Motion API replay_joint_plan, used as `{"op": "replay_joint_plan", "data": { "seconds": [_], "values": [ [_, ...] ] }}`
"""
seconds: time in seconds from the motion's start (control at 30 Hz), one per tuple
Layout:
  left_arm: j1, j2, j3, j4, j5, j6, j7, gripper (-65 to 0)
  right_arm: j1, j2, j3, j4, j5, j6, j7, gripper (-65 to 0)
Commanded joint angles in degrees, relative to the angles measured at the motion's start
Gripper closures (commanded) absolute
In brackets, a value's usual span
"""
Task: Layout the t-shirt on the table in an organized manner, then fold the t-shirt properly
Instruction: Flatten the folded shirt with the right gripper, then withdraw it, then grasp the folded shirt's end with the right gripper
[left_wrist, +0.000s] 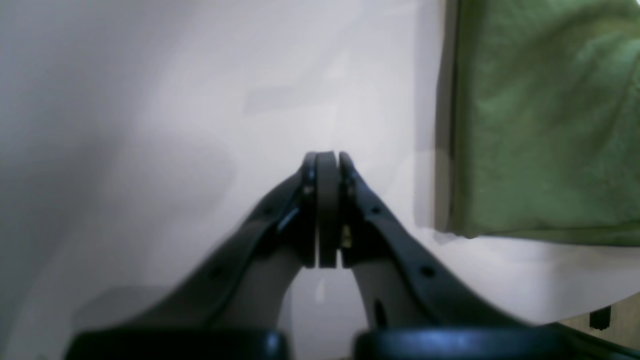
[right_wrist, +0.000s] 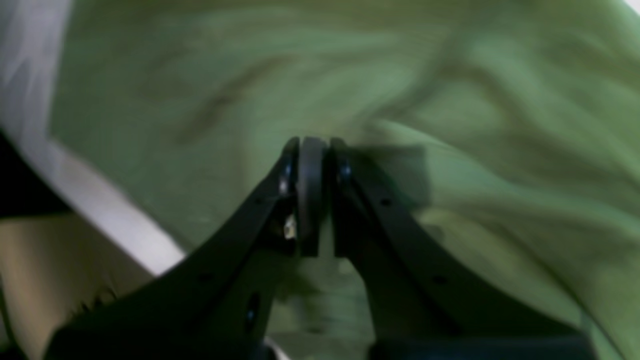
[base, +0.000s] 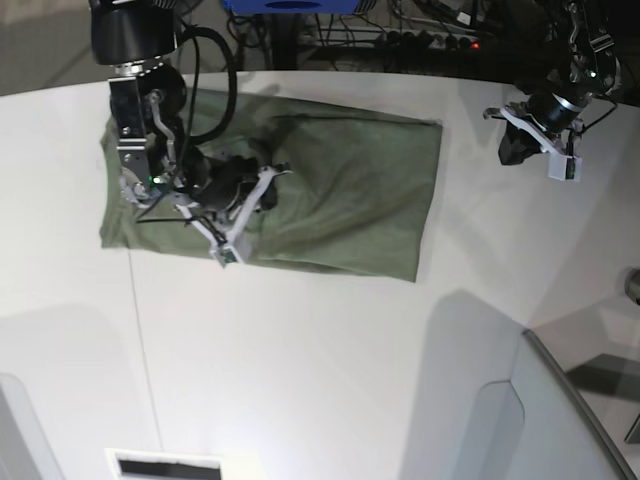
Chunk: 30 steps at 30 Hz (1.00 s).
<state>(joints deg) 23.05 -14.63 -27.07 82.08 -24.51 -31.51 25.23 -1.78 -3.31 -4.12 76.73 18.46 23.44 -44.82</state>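
Your white table (base: 320, 350) carries the t-shirt (base: 340, 200), lying flat under your right gripper (right_wrist: 311, 150) and well away from your left gripper (left_wrist: 327, 160). Its long axis runs across the table. Right jaws look pressed together above the cloth, seemingly holding nothing. Left jaws are together, empty, parked aside.

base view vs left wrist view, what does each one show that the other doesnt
Only the base view shows the whole spread t-shirt, the right gripper over it, the table's dark seam line and the grey angled panel. Only the left wrist view shows the left gripper close up, its jaws shut on nothing, with one straight edge of the shirt beside it, not touching. Both show the olive-green shirt lying on the white table.
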Motion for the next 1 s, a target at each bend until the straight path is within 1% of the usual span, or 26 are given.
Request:
{"op": "replay_joint_plan", "data": {
  "seconds": [0.0,0.13,0.2,0.23,0.33,0.37,0.4,0.43,0.47,0.53,0.57,0.63,0.67,0.7,0.73,0.8,0.9,0.97],
  "values": [
    [0.1,-0.9,-0.4,0.8,-0.9,-0.1,-1.0,0.0,0.9,-0.2,0.8,0.3,0.8,0.4,0.8,-3.9],
    [-0.1,-0.9,-0.3,0.8,-0.9,-0.1,-1.0,0.0,0.7,-0.2,2.8,0.3,0.8,0.2,0.4,-4.1],
    [-0.1,-0.9,-0.3,0.8,-0.9,-0.1,-1.0,0.0,0.6,-0.2,2.8,2.5,0.8,0.2,-0.5,-4.2],
    [-0.1,-0.9,-0.3,0.8,-0.9,-0.1,-1.0,0.0,0.2,-0.2,2.8,5.1,0.8,0.2,-2.0,-4.2],
    [-0.1,-1.0,-0.6,0.8,-0.9,-0.1,-1.0,0.0,-1.3,-0.1,3.4,17.9,0.8,0.2,-6.4,-4.5],
    [-0.1,-1.0,-0.8,0.8,-0.9,-0.1,-1.0,0.0,-2.0,-0.1,5.0,22.4,0.8,0.2,-7.4,-4.8],
    [-0.1,-1.0,-0.8,0.8,-0.9,-0.1,-1.0,0.0,-2.3,-0.2,7.3,26.3,0.8,0.2,-8.4,-6.8],
    [0.0,-1.0,-0.8,0.8,-0.9,-0.1,-1.0,0.0,-2.4,-0.2,9.5,29.0,0.8,0.2,-9.4,-11.1],
    [0.1,-1.0,-0.8,0.8,-0.9,-0.1,-1.0,0.0,-2.3,-0.2,11.8,30.4,0.8,0.3,-10.5,-17.1],
    [0.2,-1.0,-0.8,0.8,-0.9,-0.1,-1.0,0.0,-1.6,-0.2,18.0,31.0,0.8,0.3,-12.5,-35.4],
    [0.2,-1.0,-0.8,0.8,-0.9,-0.1,-1.0,0.0,-1.3,-0.2,21.6,30.6,0.8,0.4,-13.2,-46.7],
    [0.2,-1.0,-0.8,0.8,-0.9,-0.1,-1.0,0.0,-0.9,-0.2,28.7,28.7,1.0,0.6,-13.8,-65.0],
    [0.2,-1.0,-0.8,0.8,-0.9,-0.1,-1.0,0.0,-0.9,0.1,32.3,27.1,2.0,1.2,-13.5,-65.0],
    [0.2,-1.0,-0.8,0.8,-0.9,-0.1,-1.0,0.0,-0.8,0.5,35.5,25.0,3.8,2.8,-13.8,-65.0],
    [0.1,-1.0,-0.8,0.8,-0.9,-0.1,-1.0,0.0,-0.5,2.1,38.6,22.3,6.0,5.2,-13.9,-65.0],
    [0.1,-1.0,-0.6,0.8,-0.9,-0.1,-1.0,0.0,0.4,5.7,42.7,15.2,9.3,9.6,-13.9,-65.0],
    [0.0,-1.0,-0.4,0.8,-0.9,-0.1,-1.0,0.0,2.5,11.6,44.3,0.0,12.4,13.3,-13.3,-65.0],
    [0.0,-1.0,-0.4,0.8,-0.9,-0.1,-1.0,0.0,4.1,14.3,44.6,-8.3,13.9,15.0,-13.2,-65.0]
  ]
}}
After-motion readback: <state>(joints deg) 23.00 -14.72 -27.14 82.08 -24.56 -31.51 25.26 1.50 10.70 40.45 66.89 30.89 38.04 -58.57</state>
